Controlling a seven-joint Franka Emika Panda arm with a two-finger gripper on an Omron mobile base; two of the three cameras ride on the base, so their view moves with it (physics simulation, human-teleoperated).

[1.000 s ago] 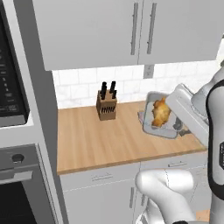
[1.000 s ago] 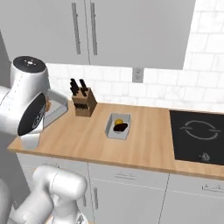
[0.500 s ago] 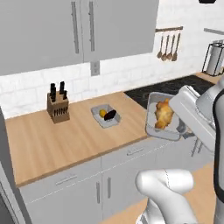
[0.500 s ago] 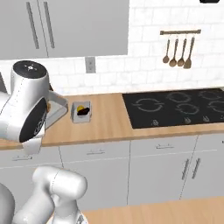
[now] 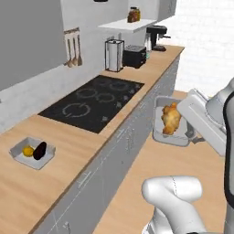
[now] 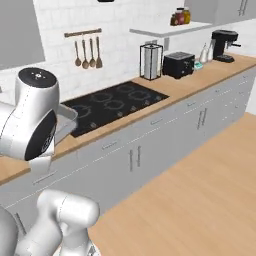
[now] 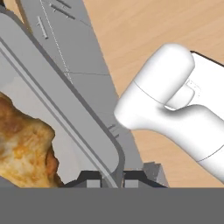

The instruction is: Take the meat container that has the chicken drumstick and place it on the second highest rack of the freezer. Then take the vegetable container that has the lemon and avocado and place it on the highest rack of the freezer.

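The meat container (image 5: 172,137), a shallow grey tray, is held in the air off the counter's front edge, over the wooden floor (image 5: 192,169), tilted toward the left base camera. The chicken drumstick (image 5: 170,119) is seen lying inside it, golden-brown and lumpy. In the hand view the drumstick (image 7: 24,144) is pressed against the tray floor at lower left, and the tray's rim (image 7: 109,148) is pinched between the two dark fingertips of the gripper (image 7: 113,179); the jaws are closed narrowly on that rim.

In the right base view a corner of the tray (image 6: 65,122) is visible past the arm's large joint.

The vegetable container (image 5: 32,153) is left on the wooden counter (image 5: 68,155), near its front part at lower left. The lemon (image 5: 28,151) and the avocado (image 5: 40,150) are seen touching inside it, lemon on the left.

Beyond it along the counter a black cooktop (image 5: 93,103) is set in. Farther on, a paper towel holder (image 5: 114,55), a black toaster (image 5: 134,56) and a coffee machine (image 5: 156,37) are noted. Utensils (image 6: 87,52) are hung on the white tiled wall.
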